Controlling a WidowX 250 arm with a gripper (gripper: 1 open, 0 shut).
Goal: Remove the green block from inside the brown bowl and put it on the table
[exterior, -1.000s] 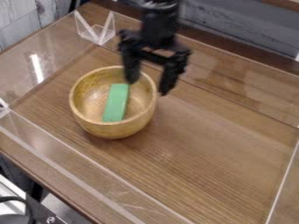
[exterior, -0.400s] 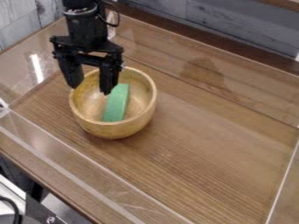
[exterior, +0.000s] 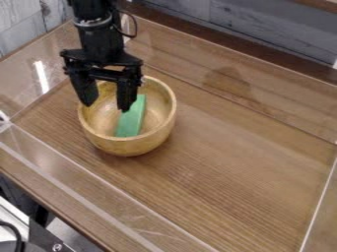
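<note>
Green block (exterior: 130,117): inside brown bowl (exterior: 128,145), right of its centre, long axis running near to far. Bowl on counter (exterior: 231,162), left of view centre. Black jaws (exterior: 108,98): wide open, holding 0 objects, 2 fingers over the bowl's far-left part, left of the block. Arm (exterior: 99,34) beyond, at far left.

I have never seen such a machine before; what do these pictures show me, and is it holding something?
The black machine is a robot arm, and its two fingers are spread open. All pictures come from one camera, which looks down on the scene at an angle. On the wood-grain table sits a round brown bowl, and inside it lies a green block. The fingers are over the bowl, and nothing seems to be held.
</note>
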